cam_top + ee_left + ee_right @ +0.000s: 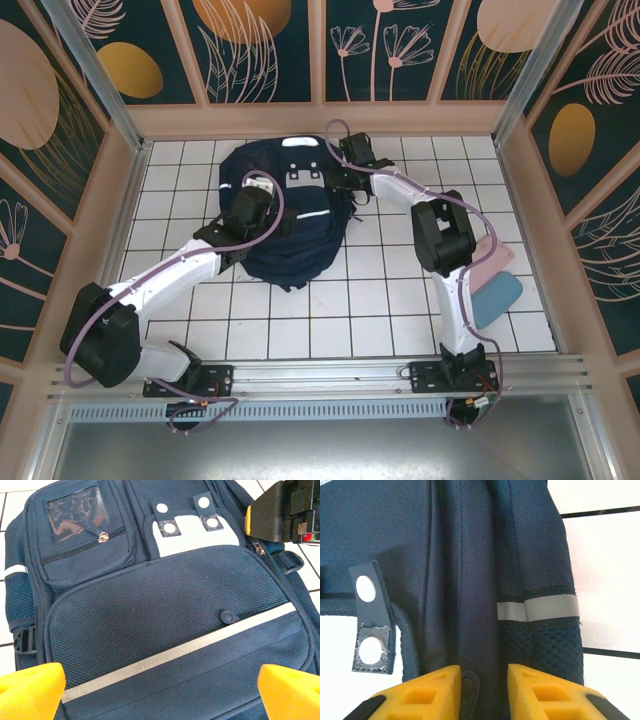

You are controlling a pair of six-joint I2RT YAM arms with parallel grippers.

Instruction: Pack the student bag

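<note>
The student bag (pixel 296 255), dark navy with white reflective stripes, lies front up at the back middle of the tiled table. My left gripper (pixel 262 192) hovers over its left side. In the left wrist view this gripper (pixel 160 692) is open, its yellow fingertips (pixel 31 690) wide apart above the mesh front pocket (pixel 165 605) and the stripe (pixel 190 642). My right gripper (pixel 347 165) is at the bag's upper right edge. In the right wrist view it (pixel 483 687) is shut on a fold of the bag's side (pixel 470 580), with a dark zipper pull (pixel 471 690) between the fingers.
A pink case (pixel 490 262) and a blue case (pixel 497 298) lie on the tiles at the right, beside the right arm. Wooden walls (pixel 130 200) close the table at the left, back and right. The right gripper's black body (pixel 280 510) is close to the bag's top corner.
</note>
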